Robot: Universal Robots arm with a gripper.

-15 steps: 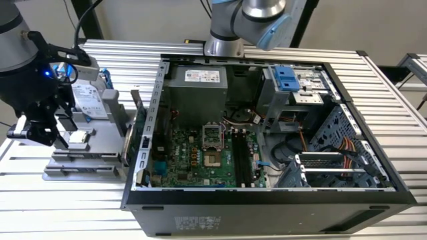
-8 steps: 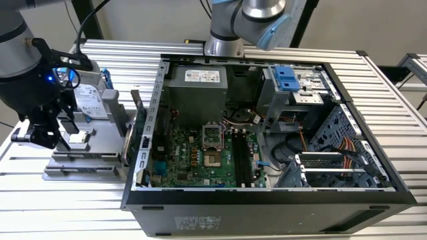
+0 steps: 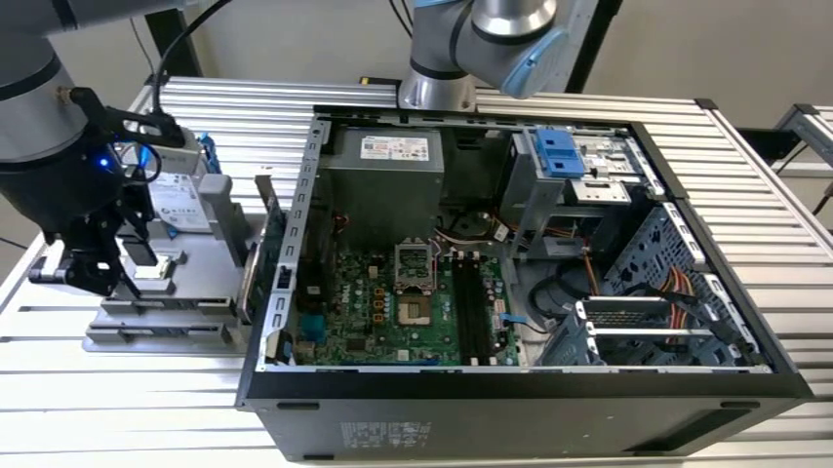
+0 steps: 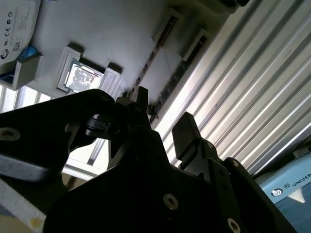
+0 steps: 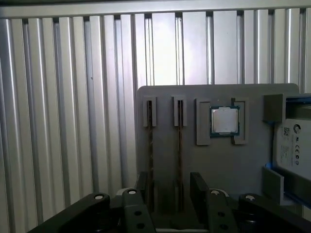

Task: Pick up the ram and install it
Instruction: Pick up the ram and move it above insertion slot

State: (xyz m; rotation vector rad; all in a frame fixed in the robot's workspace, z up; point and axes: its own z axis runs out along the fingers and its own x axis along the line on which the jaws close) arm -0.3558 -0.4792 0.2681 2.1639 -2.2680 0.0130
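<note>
Status: early stage, pick-up and install both outstanding. Case (image 3: 521, 409) sits well apart from gripper (image 5: 170, 194); mobo slots (image 3: 469, 317) appear vacant. Tray (image 5: 218, 165) lies directly beneath gripper. Fingers spread, clamped on nothing. Ram (image 5: 180, 145) stands on edge in a tray slot, between the fingers, no contact evident. Second stick (image 5: 149, 145) is just beside one finger.
</note>
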